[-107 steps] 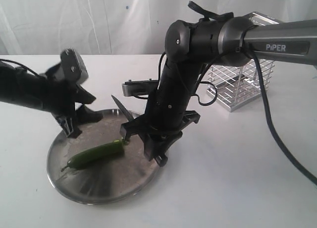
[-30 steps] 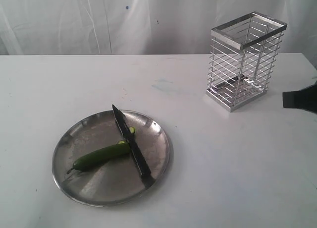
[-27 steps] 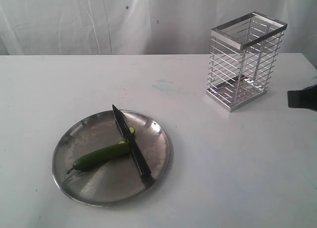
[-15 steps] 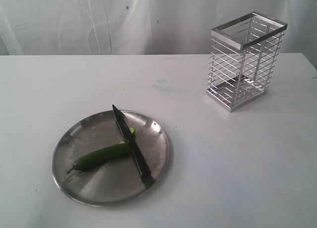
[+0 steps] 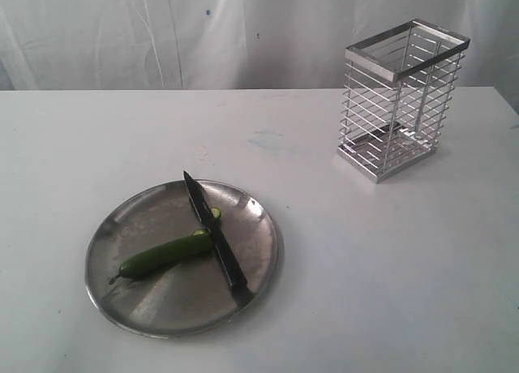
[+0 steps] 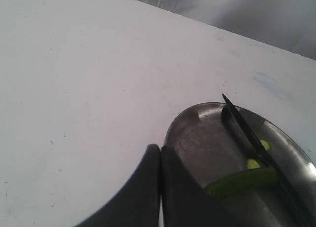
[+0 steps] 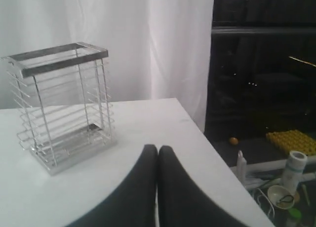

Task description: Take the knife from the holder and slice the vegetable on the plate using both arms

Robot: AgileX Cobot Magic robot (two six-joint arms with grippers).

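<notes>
Glossy green vegetable (image 5: 162, 255) is lying on the scuffed plate (image 5: 130, 308), its end cut, two small slices (image 6: 253, 163) sitting beside the dark knife (image 5: 215, 233) resting across it. Left jaws (image 6: 159, 160) are hovering pressed together just outside the plate rim, holding nothing. Right jaws (image 7: 157, 158) are likewise closed and empty near the wire holder (image 7: 61, 106), well apart from the plate.

Both arms are out of the exterior view. Left gripper (image 6: 159, 155): fingers (image 6: 143, 187) pressed together tip to tip, no gap, nothing between them (seen only from its own wrist camera). Right gripper (image 7: 158, 155): same pose, the two dark fingers (image 7: 174, 187) meet along a thin seam, holding nothing. No wrist or arm links visible in either wrist view.
</notes>
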